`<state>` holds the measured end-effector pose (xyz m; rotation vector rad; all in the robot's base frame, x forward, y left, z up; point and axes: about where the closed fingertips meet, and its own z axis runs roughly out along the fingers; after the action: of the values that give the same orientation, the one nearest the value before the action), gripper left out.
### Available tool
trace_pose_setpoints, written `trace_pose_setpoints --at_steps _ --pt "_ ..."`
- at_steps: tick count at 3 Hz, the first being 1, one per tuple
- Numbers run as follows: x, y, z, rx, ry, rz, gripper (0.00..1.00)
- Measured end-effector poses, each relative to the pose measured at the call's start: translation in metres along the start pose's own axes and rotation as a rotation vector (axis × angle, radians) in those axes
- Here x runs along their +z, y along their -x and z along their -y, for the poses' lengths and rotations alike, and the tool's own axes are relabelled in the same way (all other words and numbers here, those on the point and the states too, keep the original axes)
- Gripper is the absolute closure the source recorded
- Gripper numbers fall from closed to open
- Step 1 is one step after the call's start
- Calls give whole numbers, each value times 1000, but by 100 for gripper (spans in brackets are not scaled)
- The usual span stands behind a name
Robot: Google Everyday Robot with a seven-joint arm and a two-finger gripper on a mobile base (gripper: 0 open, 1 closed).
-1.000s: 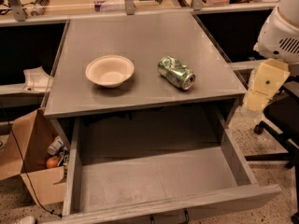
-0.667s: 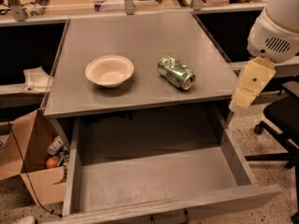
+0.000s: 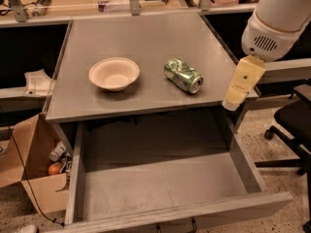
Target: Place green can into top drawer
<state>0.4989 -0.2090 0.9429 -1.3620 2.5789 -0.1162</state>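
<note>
The green can, dented and shiny with a silver end, lies on its side on the grey desk top, right of centre. The top drawer is pulled wide open below the desk and nothing shows inside it. Its front panel runs along the bottom edge of the view. My gripper hangs from the white arm at the desk's right front corner. It points down, to the right of the can and apart from it, and holds nothing that I can see.
A cream round bowl sits on the desk left of the can. An open cardboard box with small items stands on the floor at left. A black office chair stands at right. Shelving and clutter line the back.
My arm and gripper have moved left, from beside the desk to its right front corner, closer to the can. The can, bowl and drawer have not moved.
</note>
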Motion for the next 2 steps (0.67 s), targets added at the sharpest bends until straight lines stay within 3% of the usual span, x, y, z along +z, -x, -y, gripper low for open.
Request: trace_pose_setpoints --at_steps 2 --pt "8 17 -1 24 0 24 0"
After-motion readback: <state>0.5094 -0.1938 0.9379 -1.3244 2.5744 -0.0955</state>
